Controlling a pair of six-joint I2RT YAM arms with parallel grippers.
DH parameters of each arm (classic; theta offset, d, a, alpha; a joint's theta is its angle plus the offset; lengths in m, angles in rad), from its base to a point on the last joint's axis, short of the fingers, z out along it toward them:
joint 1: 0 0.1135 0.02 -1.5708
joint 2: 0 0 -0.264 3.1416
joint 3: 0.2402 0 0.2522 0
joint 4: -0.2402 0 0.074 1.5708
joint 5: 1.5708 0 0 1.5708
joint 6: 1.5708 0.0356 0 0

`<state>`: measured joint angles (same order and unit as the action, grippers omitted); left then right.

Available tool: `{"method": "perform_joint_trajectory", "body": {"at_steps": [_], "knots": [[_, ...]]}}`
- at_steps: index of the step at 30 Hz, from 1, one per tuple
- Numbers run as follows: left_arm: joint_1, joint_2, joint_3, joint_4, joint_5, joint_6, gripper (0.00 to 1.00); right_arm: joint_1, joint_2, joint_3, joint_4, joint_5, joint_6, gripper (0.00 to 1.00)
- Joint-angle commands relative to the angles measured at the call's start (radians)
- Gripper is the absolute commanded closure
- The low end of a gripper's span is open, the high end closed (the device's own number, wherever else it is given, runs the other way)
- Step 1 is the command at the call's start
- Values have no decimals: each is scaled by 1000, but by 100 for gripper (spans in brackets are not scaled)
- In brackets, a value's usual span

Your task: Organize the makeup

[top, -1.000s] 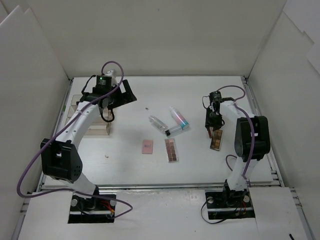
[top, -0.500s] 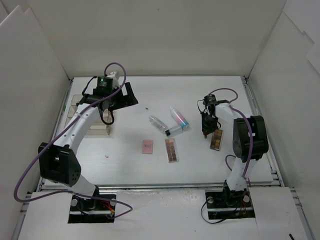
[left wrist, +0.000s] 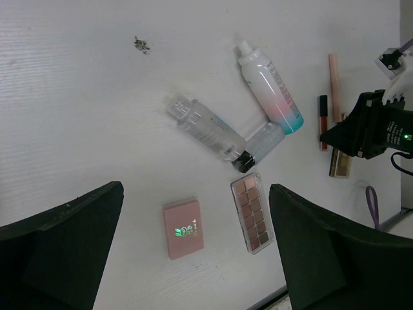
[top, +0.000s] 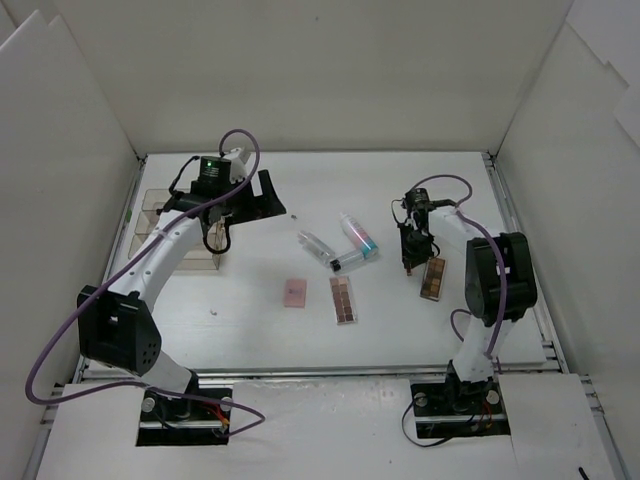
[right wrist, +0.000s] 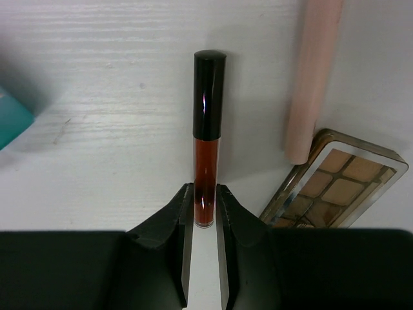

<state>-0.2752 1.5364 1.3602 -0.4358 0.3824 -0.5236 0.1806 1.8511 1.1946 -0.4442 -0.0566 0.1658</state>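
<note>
My right gripper (right wrist: 205, 201) is shut on the lower end of a thin brown stick (right wrist: 209, 129) with a black cap, low at the table. A pink stick (right wrist: 316, 71) and a gold-edged eyeshadow palette (right wrist: 335, 187) lie just right of it. From above, the right gripper (top: 409, 262) is beside that palette (top: 434, 279). My left gripper (top: 262, 195) is open and empty, held high. Its view (left wrist: 197, 188) shows the pink compact (left wrist: 183, 227), the other palette (left wrist: 253, 211), two clear bottles (left wrist: 203, 126) and the pink-and-blue tube (left wrist: 270, 87).
A clear compartmented box (top: 182, 250) stands at the left wall, partly under my left arm. A small dark speck (left wrist: 141, 44) lies on the table behind the bottles. White walls close the table on three sides.
My right gripper has moved left off the gold-edged palette to the brown stick. My left gripper has swung right, away from the clear box.
</note>
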Motion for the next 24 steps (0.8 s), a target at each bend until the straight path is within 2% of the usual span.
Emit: {"method": "perform_joint_trajectory", "body": {"at_steps": [1, 9, 18, 24], "knots": [[-35, -56, 33, 98, 82, 5, 10, 36, -147, 13, 1, -14, -35, 100], [-103, -9, 40, 250, 243, -116, 17, 102, -397, 39, 2, -192, -71, 100], [-240, 82, 96, 425, 303, -219, 31, 203, -497, 49, 36, -311, -45, 100], [-309, 133, 117, 485, 282, -242, 36, 246, -520, 71, 47, -341, -26, 100]]}}
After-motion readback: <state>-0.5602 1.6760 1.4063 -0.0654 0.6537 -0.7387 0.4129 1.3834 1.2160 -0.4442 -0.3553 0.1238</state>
